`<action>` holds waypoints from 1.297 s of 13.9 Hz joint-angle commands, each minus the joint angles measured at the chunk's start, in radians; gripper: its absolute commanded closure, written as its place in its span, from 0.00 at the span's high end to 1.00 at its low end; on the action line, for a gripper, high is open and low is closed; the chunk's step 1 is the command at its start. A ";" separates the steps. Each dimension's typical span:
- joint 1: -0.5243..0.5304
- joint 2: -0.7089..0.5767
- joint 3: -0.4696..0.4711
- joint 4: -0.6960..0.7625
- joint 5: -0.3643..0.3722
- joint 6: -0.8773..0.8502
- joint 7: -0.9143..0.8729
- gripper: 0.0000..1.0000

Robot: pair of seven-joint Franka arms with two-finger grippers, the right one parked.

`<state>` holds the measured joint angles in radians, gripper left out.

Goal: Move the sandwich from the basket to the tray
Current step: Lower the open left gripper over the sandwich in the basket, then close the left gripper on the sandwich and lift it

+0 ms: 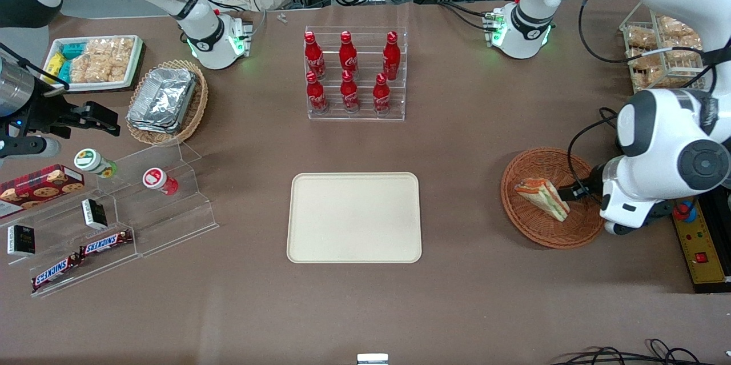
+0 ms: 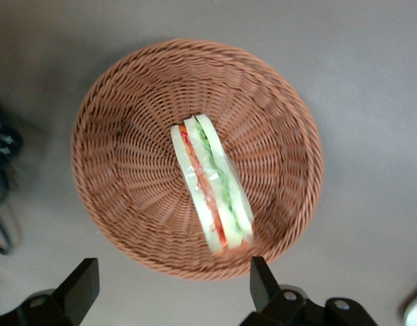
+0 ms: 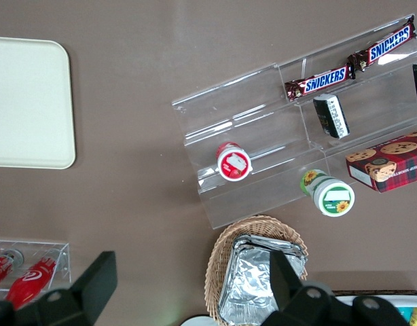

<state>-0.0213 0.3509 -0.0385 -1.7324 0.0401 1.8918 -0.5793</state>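
1. The sandwich (image 2: 212, 187) lies in the basket (image 2: 120, 156), on its side edge with the layers showing: white bread outside, orange-red and green filling between. It sits directly below my claw (image 2: 174, 285), roughly mid-basket, its pointed end reaching toward the rim nearest my fingers.
2. Handling, my guess: light, soft and squashy. There looks to be clear wrap around it, so possibly a bit slippery. Too hard a squeeze would dent the bread or push the filling out.
3. Where to grab, my guess: across the two bread faces at the thick middle, not the thin tip, fingers straddling the layers so they press together rather than slide apart.
4. My claw is spread wide and holds nothing. Both fingers (image 2: 261, 278) show apart in the wrist view, touching neither sandwich nor wicker as far as I can see. In the front view it hangs over the basket's edge toward the working arm's end of the table (image 1: 457, 296).
5. The gap looks wider than the sandwich is thick, so it should fit; the claw probably needs little turning to line up with the long axis.
6. The tray (image 1: 354, 217) sits bare on the table, well apart from my claw, toward the parked arm's end.
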 commanded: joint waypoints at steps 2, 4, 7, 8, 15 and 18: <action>0.003 -0.007 0.008 -0.116 -0.016 0.137 -0.155 0.99; 0.003 0.022 0.008 -0.139 -0.017 0.183 -0.206 0.99; 0.003 0.045 0.009 -0.142 -0.016 0.245 -0.283 0.99; 0.003 0.053 0.009 -0.144 -0.016 0.271 -0.307 0.99; 0.021 0.066 0.009 -0.254 -0.012 0.409 -0.349 0.99; 0.018 0.068 0.008 -0.251 -0.014 0.405 -0.356 0.88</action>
<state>-0.0025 0.4313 -0.0264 -1.9695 0.0365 2.2837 -0.9176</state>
